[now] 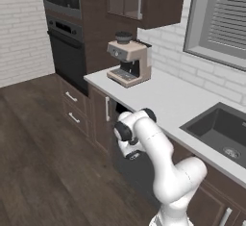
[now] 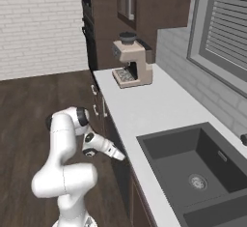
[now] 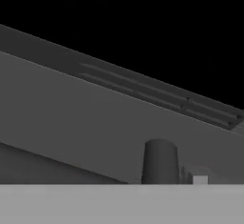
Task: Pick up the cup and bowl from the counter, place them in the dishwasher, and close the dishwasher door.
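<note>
My gripper [image 1: 133, 156] is low in front of the cabinets, its tip against the dark dishwasher door [image 1: 138, 176] below the counter [image 1: 163, 95]. The right base view shows the gripper [image 2: 121, 156] pointing at the same dark door [image 2: 120, 177] under the counter edge [image 2: 140, 105]. The door stands nearly upright, with a dark gap at its top. In the hand view a flat grey panel [image 3: 71, 104] lies close ahead, black space with thin rack-like lines [image 3: 143, 87] above it, and one dark fingertip [image 3: 159, 163] rises at the bottom. Cup and bowl are out of view.
A beige coffee machine [image 1: 129, 61] stands at the counter's far end. The dark double sink [image 2: 193, 168] is inset to the right. A black wall oven [image 1: 67, 52] and brown drawers with silver handles [image 1: 72, 107] lie beyond the dishwasher. Wooden floor [image 1: 38, 162] stretches to the left.
</note>
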Motion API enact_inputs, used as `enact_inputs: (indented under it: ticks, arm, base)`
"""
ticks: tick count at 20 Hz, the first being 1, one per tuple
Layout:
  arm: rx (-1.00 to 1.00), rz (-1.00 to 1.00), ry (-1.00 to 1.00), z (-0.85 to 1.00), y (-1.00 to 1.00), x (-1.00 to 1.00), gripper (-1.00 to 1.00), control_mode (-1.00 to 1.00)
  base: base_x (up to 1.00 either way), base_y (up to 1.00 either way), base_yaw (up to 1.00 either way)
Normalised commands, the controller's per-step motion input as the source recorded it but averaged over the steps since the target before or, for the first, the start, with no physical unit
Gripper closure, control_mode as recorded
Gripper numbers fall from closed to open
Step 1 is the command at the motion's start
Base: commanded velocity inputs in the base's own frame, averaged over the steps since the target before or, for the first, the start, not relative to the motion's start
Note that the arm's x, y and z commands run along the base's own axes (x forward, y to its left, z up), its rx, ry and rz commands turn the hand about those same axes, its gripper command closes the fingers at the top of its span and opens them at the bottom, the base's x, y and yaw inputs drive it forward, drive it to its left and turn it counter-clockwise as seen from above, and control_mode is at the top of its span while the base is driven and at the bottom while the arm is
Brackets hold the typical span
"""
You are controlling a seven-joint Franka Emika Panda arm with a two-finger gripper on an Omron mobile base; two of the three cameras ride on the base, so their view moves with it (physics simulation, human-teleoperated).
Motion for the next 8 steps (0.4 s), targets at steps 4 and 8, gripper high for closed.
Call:
enact_inputs:
  ticks: [4,8]
  arm:
    - [-0.46,-0.31,-0.32,-1.0,0.0,1.0,-1.0,-1.0]
    - [-0.29,-0.27,-0.14,-0.92,0.0,1.0,-1.0,-1.0]
  base:
    - [0.0,0.0,0.0]
    - [0.0,0.0,0.0]
